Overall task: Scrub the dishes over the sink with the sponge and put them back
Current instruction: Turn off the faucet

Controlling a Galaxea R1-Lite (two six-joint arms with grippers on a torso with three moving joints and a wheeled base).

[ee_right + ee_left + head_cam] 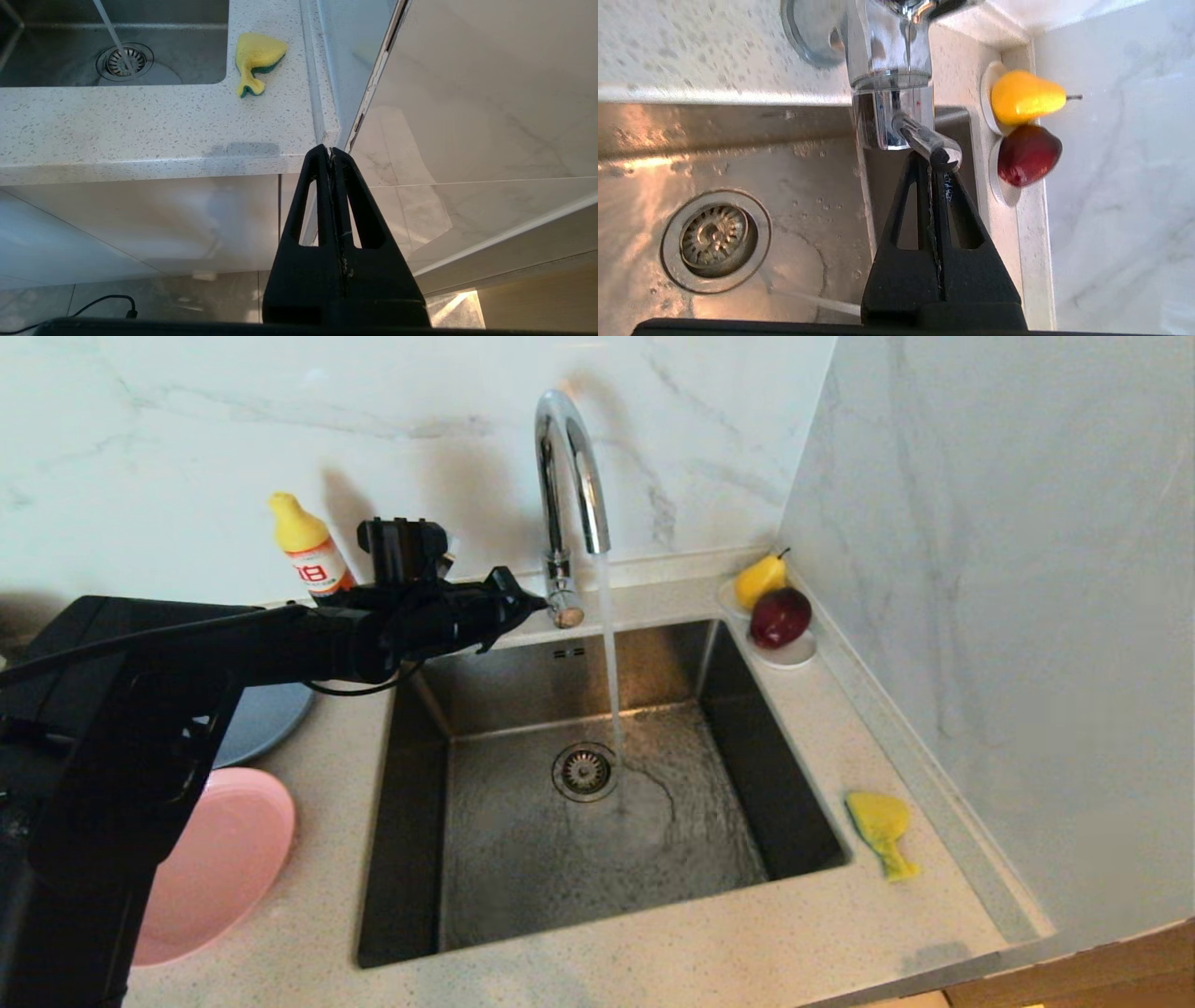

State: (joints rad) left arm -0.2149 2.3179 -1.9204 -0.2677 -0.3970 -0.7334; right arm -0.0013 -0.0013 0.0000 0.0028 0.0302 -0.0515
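My left gripper [534, 605] is shut, its tips pressed against the end of the tap's chrome lever [927, 140] behind the sink [775, 775]. Water runs from the gooseneck tap [569, 457] into the basin beside the drain strainer [583, 771]. The yellow sponge [882, 826] lies on the counter right of the sink, and the right wrist view shows its green underside [258, 59]. Left of the sink a salmon-pink plate [229, 854] and a grey-blue plate [271, 714] sit partly hidden under my left arm. My right gripper [330, 152] hangs shut and empty above counter height, out past the front edge.
A yellow-capped soap bottle [308, 555] stands against the back wall behind my left arm. Two white saucers, one holding a yellow pear [761, 579] and the other a dark red fruit [780, 616], sit in the back right corner. A marble wall closes off the right side.
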